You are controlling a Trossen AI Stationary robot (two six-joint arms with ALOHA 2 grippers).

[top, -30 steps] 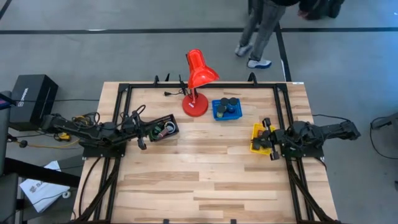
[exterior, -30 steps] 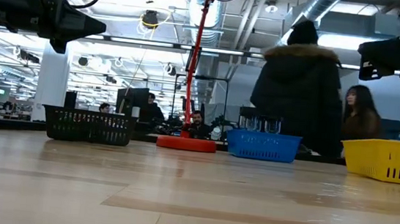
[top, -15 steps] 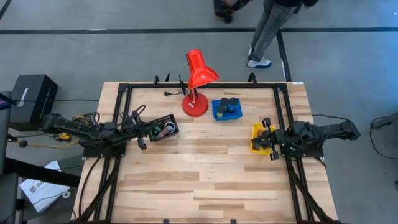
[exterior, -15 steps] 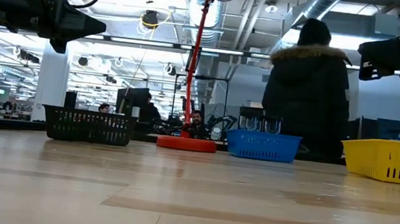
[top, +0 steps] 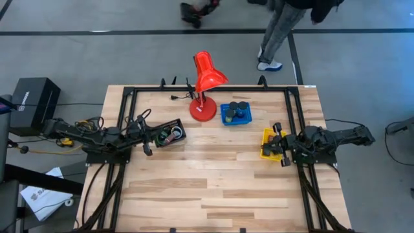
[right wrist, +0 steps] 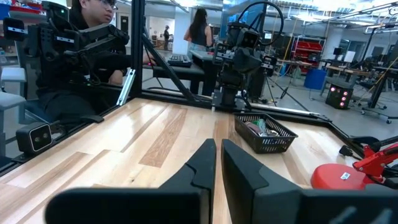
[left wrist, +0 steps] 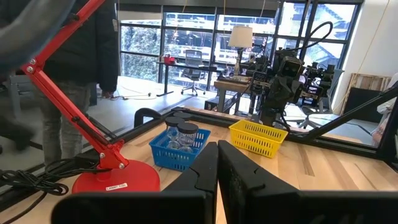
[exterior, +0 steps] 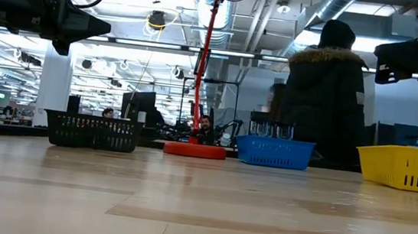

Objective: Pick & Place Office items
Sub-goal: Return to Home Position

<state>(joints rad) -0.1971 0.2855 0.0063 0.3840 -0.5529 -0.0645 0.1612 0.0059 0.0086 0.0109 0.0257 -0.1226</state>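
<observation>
Hovering above the wooden table point(top: 207, 188), I hold both arms pulled back to their own sides, raised well clear of the boards in the low view. My left gripper point(top: 147, 136) hangs at the left side, just beside the near end of the black tray point(top: 180, 124). Its fingers point(left wrist: 202, 171) are pressed together with nothing between them. My right gripper point(top: 276, 145) sits at the right side, at the edge of the yellow tray point(top: 266, 138), and its fingers point(right wrist: 202, 165) are likewise closed on nothing, with only a thin seam showing between them.

Some office items point(top: 169, 134) lie inside the black tray, small green and reddish pieces mixed with darker ones; I cannot tell them apart further. Dark-capped clear pieces point(top: 238, 109) stand in the blue tray point(top: 224, 118), which sits near the back of the table just beside the round base of the red desk lamp point(top: 206, 77). What the yellow tray holds I cannot tell, since my right arm covers much of it. A person point(exterior: 325, 97) in a dark hooded coat stands beyond the table's far edge.
</observation>
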